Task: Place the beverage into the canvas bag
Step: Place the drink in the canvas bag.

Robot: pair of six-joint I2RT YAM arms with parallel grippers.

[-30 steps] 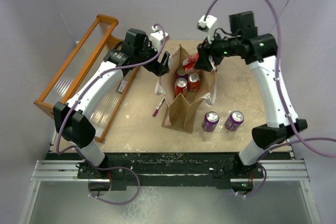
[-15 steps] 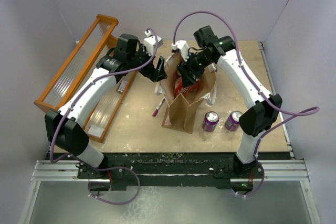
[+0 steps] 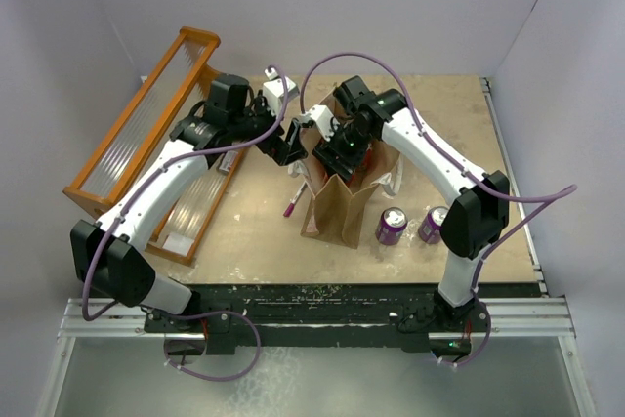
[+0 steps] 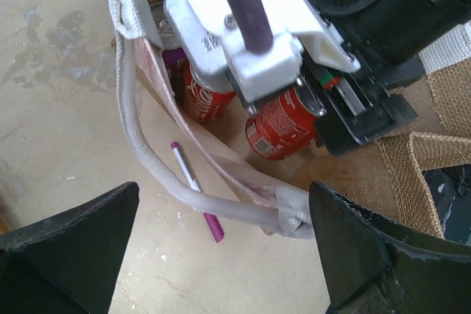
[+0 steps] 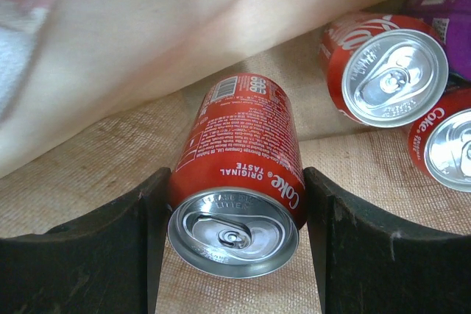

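The red Coke can (image 5: 239, 159) was pinched between the jaws of the right gripper (image 5: 234, 251) inside the canvas bag (image 3: 340, 210), beside other cans (image 5: 386, 79). The jaws of the left gripper (image 4: 217, 255) were spread wide over the bag's white handle (image 4: 147, 170).

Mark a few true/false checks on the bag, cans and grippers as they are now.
1. The right gripper holds a red Coke can inside the canvas bag. True.
2. The left gripper is clamped shut. False: its jaws stand open, gripping nothing.
3. Two purple cans stand on the table outside the bag. True.
4. The held can is the only can in the bag. False: other red cans stand in it already.
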